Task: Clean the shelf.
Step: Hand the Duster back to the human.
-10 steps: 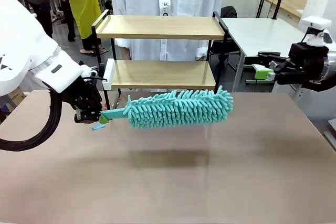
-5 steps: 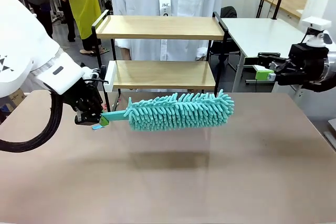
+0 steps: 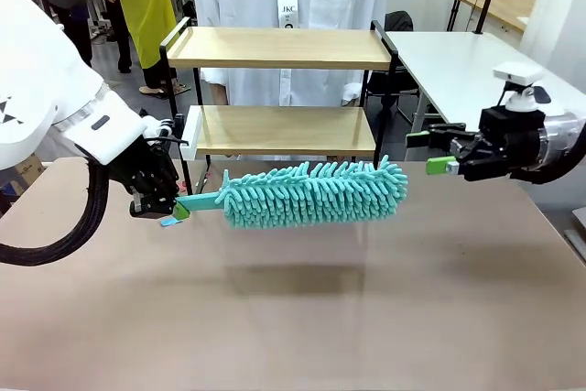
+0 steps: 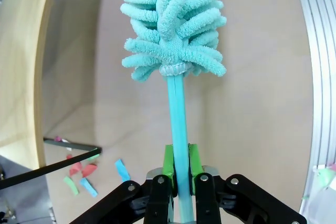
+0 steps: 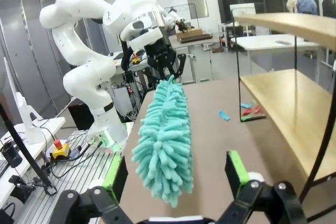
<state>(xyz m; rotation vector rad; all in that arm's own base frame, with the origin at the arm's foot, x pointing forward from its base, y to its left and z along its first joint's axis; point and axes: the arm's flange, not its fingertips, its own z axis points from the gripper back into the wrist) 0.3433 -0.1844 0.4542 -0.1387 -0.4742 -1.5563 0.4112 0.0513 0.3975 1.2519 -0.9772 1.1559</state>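
The front camera is looking across the table from the robot's side, facing the shelf and a person behind it. The left wrist camera is peering closely along its fingers at the duster. The right wrist camera is facing that duster's tip and the left arm beyond; all three are sharing the duster.

"JKC" on the person's white badge

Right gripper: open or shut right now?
Open. The right gripper has its green-padded fingers spread wide, nothing between them, the duster ahead.
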